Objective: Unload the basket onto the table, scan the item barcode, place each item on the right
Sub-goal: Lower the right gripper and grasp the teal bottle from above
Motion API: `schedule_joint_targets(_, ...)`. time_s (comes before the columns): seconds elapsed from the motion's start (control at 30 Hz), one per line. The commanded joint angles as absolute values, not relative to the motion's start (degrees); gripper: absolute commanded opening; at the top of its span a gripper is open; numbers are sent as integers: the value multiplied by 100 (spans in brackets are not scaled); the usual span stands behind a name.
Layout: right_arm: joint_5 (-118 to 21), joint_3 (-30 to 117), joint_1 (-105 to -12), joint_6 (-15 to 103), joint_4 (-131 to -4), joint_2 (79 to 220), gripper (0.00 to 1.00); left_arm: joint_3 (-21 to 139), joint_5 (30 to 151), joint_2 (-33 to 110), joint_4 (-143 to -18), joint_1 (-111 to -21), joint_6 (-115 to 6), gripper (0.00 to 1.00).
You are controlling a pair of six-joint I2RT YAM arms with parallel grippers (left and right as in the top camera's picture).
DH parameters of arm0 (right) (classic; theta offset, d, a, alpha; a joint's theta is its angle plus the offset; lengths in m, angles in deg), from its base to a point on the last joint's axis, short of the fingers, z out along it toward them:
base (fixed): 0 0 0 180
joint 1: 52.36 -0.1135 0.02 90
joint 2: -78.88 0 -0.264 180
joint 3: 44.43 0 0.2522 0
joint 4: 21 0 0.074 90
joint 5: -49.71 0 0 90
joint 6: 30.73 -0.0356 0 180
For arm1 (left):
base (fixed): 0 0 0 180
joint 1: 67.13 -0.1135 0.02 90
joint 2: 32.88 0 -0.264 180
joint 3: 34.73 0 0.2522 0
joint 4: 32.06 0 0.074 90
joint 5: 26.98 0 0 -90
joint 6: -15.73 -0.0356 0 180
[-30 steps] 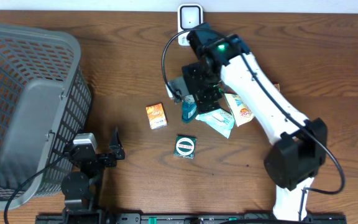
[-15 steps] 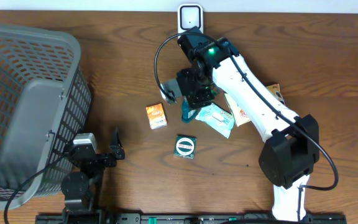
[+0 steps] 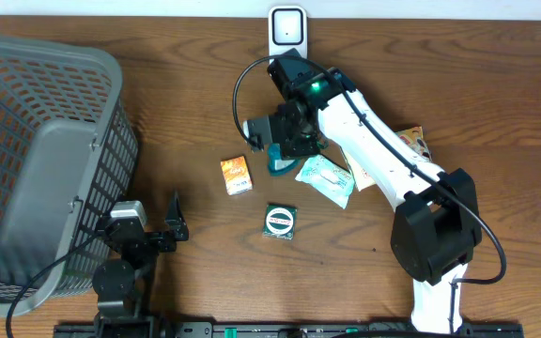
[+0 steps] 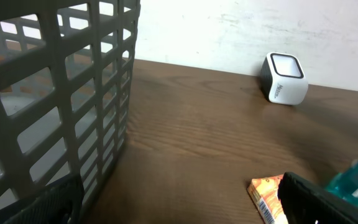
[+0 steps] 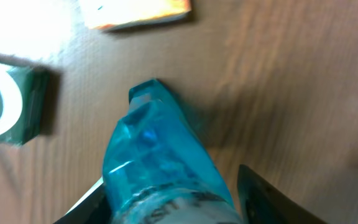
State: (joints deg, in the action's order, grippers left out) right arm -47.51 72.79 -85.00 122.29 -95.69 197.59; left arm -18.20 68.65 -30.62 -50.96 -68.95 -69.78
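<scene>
**Desk:** Where does the item stand?

**Photographer:** The teal item lies on the counter, a little in front of the white scanner and apart from it. The right arm's fingers stand on either side of it. From the wrist view I cannot tell whether they are pinching it or only bracketing it, and it does not look lifted.

**Desk:** So nothing has been scanned?

**Photographer:** By my reading, no. The job is at the pick-up stage. What remains is to secure the item, carry it up to the scanner and turn its barcode toward the window. No barcode shows on it from here.

**Desk:** What else is in the frame?

**Photographer:** An orange packet and a green packet lie further out from the scanner than the teal item. The grey basket stands far off to the scanner's side. Beside the basket, the left arm's fingers are spread wide and hold nothing.
</scene>
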Motion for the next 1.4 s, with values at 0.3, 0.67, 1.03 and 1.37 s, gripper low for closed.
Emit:
schedule_joint_targets(0.3,-4635,7323,-8638,9248,-9106,19855,48,-1941,6893,-3066,-5223,-6904,-6930,98)
schedule_joint_targets(0.67,-4626,8112,-8636,7604,-9442,19788,99,-1941,6893,-3066,-5223,-6904,-6930,98)
schedule_joint_targets(1.03,-4751,9795,-8404,6330,-10983,19178,99,-1941,6893,-3066,-5223,-6904,-6927,98)
schedule_joint_targets(1.37,-4731,9261,-8002,6461,-11606,17469,99,-1941,6895,-3066,-5223,-6904,-6930,98)
